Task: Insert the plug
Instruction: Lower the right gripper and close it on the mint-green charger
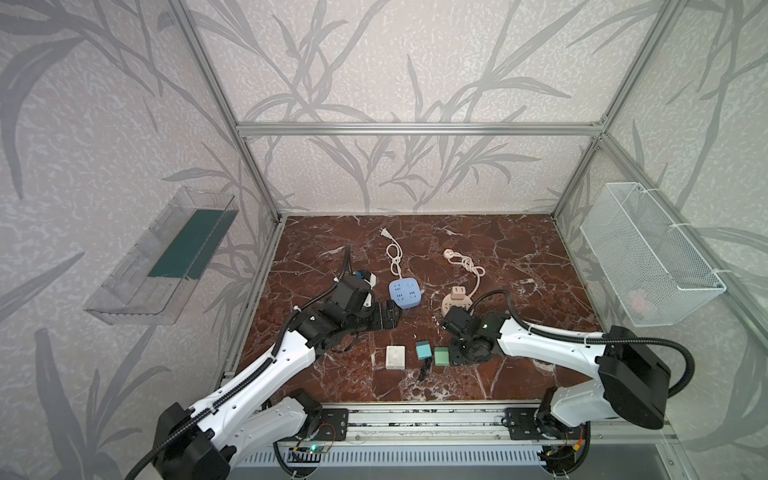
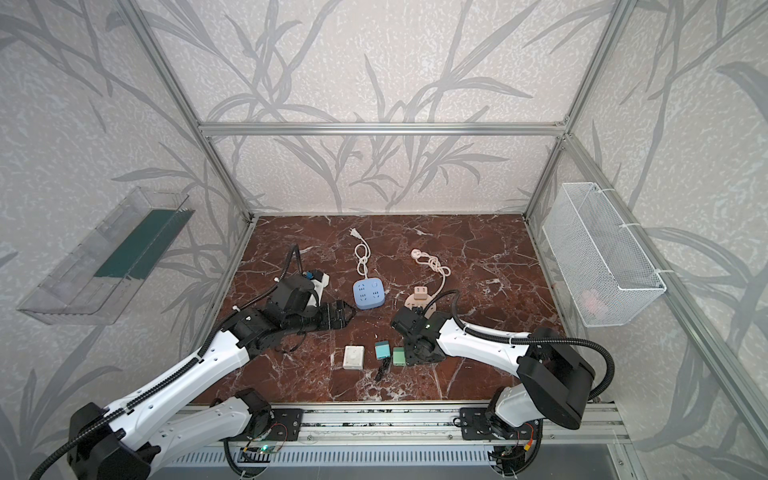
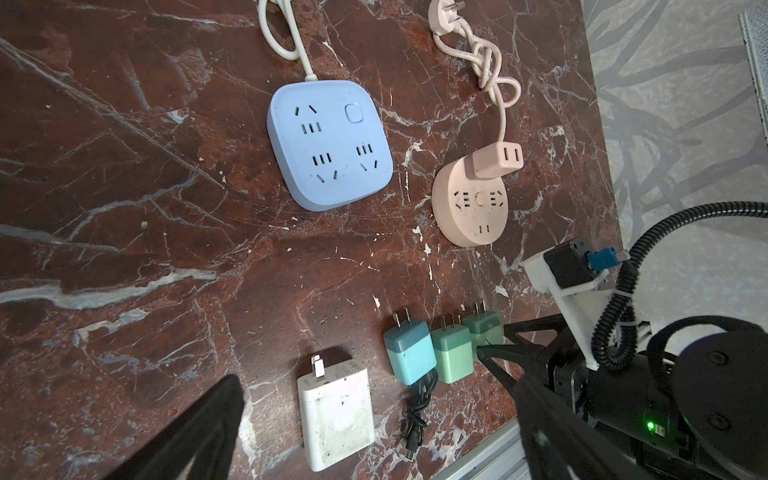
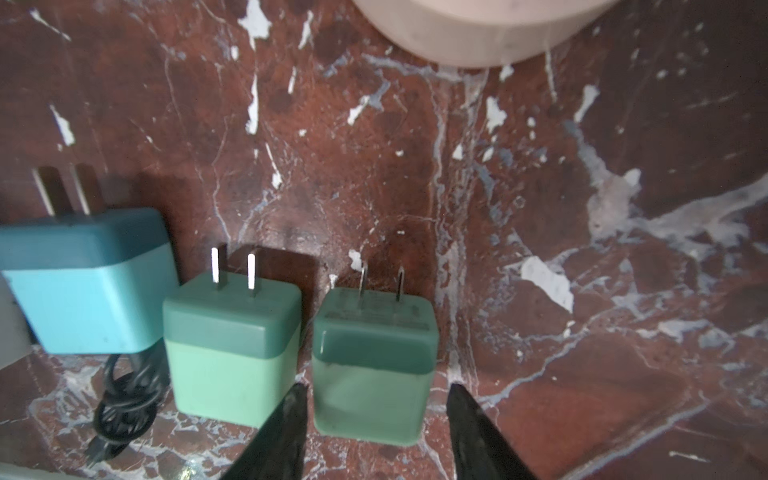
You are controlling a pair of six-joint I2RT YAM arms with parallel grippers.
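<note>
Three small two-prong plugs lie in a row near the table's front: a teal-blue plug [image 4: 87,282], a green plug [image 4: 232,353] and a second green plug [image 4: 374,365]. My right gripper [image 4: 378,386] is open, low over the table, with one finger on each side of that second green plug and a small gap at the outer finger. In both top views the right gripper [image 1: 457,353] hides this plug. My left gripper [image 3: 374,382] is open and holds nothing, hovering beside the blue power strip [image 1: 404,294]. A pink round power strip [image 3: 469,208] carries a pink adapter [image 3: 496,160].
A white charger [image 3: 336,411] lies left of the plug row, and a coiled black cable [image 3: 419,407] lies in front of the teal-blue plug. Both strips' cords trail toward the back wall. A wire basket [image 1: 648,257] hangs on the right wall, a clear shelf [image 1: 162,257] on the left.
</note>
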